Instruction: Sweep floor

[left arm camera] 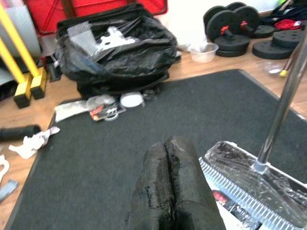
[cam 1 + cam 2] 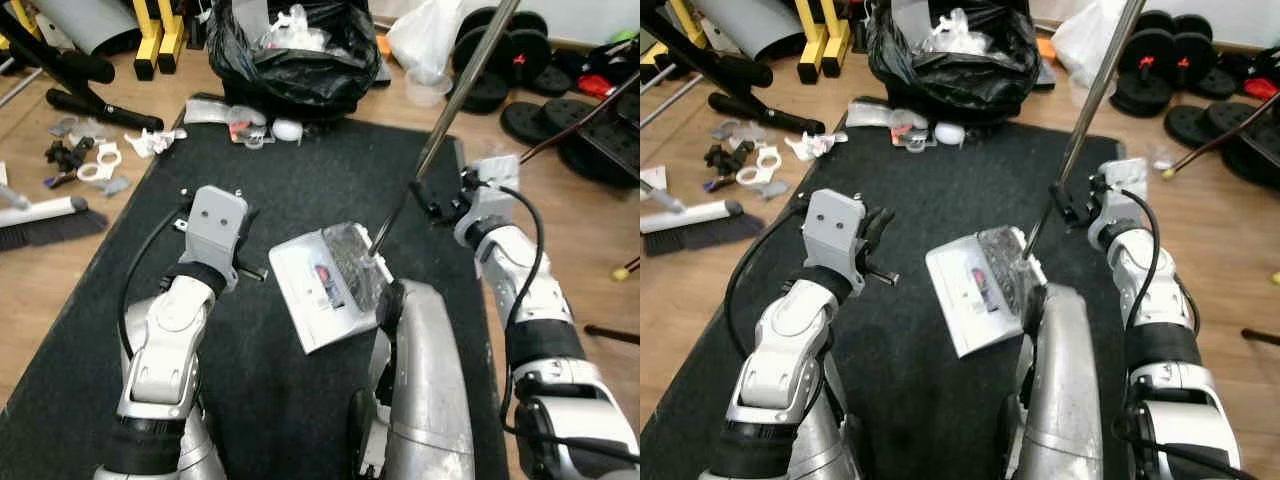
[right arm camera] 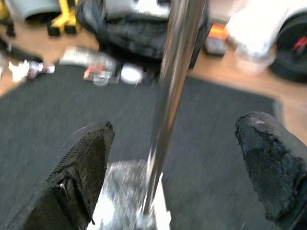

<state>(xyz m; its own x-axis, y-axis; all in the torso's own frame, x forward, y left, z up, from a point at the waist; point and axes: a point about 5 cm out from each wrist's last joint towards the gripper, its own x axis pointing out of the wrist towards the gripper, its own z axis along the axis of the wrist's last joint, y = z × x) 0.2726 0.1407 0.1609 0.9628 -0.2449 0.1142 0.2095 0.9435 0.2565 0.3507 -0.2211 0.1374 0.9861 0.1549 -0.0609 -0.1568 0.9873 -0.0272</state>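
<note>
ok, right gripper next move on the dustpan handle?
Probably close the right gripper on the metal handle. Its fingers stand wide open on either side of the handle, not gripping, with the dustpan resting on the black mat.

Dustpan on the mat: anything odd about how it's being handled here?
Yes. The right gripper is open around the metal pole, not gripping it. The dustpan lies on the black mat, empty, with litter scattered beside the trash bag.

Left end effector (image 1: 170, 184) pinched closed (arm bent forward), right end effector (image 3: 175, 158) spread wide.
</note>
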